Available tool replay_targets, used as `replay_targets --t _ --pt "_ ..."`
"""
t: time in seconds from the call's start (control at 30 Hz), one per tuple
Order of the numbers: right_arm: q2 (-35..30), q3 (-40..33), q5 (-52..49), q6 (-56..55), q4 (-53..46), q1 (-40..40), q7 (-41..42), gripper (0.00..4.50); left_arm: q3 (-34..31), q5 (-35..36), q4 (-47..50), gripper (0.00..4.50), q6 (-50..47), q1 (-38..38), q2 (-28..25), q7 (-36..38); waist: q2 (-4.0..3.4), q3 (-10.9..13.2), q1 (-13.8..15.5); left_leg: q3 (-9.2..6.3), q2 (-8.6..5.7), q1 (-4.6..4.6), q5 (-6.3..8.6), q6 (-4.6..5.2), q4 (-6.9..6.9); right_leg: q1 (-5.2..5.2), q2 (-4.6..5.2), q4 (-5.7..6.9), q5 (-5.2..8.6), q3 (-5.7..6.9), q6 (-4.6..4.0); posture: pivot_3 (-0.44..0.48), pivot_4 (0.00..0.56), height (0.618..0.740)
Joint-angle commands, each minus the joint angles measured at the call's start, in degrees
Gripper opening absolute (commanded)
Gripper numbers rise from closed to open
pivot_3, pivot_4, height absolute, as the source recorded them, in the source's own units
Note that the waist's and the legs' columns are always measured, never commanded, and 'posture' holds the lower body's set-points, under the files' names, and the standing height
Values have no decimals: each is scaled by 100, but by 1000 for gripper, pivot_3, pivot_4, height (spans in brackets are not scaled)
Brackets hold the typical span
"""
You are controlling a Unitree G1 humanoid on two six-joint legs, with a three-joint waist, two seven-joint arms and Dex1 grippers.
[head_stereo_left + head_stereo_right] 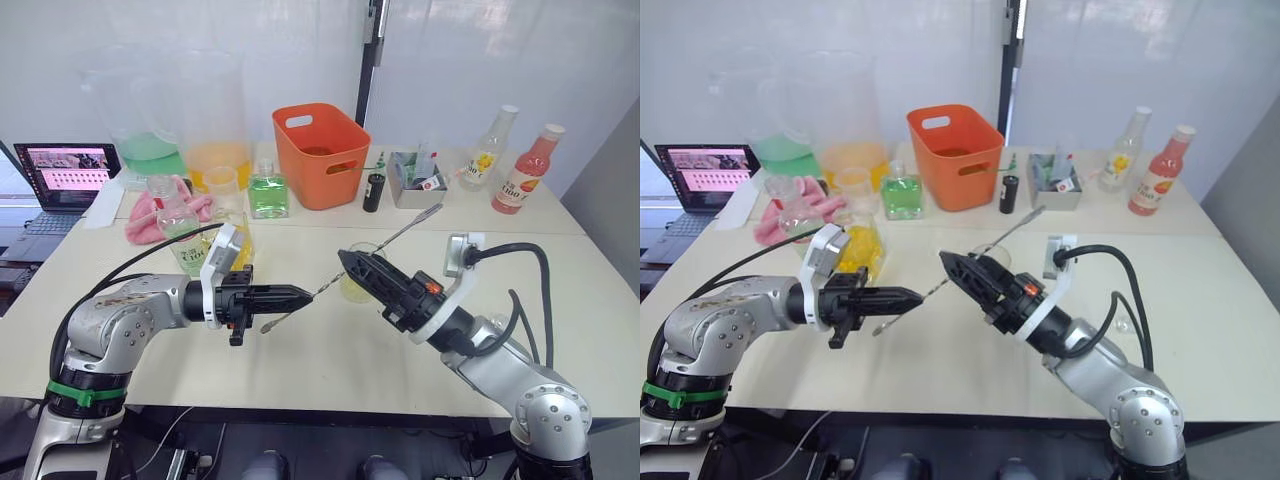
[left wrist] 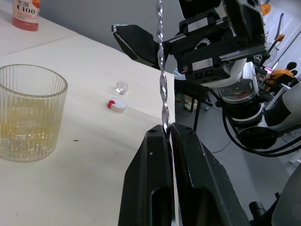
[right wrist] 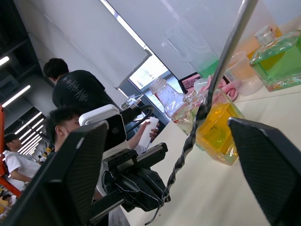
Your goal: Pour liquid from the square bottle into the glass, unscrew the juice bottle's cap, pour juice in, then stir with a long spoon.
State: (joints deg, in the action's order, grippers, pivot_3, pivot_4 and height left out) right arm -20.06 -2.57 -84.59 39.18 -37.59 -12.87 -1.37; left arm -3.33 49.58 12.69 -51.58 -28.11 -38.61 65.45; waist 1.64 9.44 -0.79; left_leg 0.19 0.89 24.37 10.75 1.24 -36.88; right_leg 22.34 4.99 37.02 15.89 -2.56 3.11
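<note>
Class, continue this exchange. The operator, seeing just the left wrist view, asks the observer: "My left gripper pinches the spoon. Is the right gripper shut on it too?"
Observer: No. The right gripper is open, with one finger on either side of the spoon.
Operator: Where is the square bottle?
Observer: The square bottle stands behind the left gripper, beside the juice bottle.

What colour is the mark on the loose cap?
Red, on a white cap; clearest in the left wrist view.
</note>
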Motion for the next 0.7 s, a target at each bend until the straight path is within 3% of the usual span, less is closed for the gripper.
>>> replay_targets --t 0.03,0.3,0.67,0.7 --pt "-55 -59 -111 -101 -103 11 65 2704 -96 114 88 0 -5 -100 -44 -26 0 0 0 0 0 0 0 0 0 0 0 0 0 0 0 0 150 739" --pt "-9 -213 -194 -262 -48 66 82 10 -69 87 86 0 5 -79 -111 7 0 0 -2 1 1 0 0 0 0 0 0 -1 0 0 0 0 150 739" --pt "-150 -306 -186 -282 47 13 166 10 63 -175 159 0 121 -100 -168 -206 -1 0 1 1 1 1 0 0 0 0 0 -2 0 0 0 0 150 739" --pt "-168 -316 -161 -287 61 3 167 2 49 -194 162 358 154 -98 -165 -237 -1 1 1 1 1 1 0 0 0 0 1 -2 0 -1 0 0 150 739"
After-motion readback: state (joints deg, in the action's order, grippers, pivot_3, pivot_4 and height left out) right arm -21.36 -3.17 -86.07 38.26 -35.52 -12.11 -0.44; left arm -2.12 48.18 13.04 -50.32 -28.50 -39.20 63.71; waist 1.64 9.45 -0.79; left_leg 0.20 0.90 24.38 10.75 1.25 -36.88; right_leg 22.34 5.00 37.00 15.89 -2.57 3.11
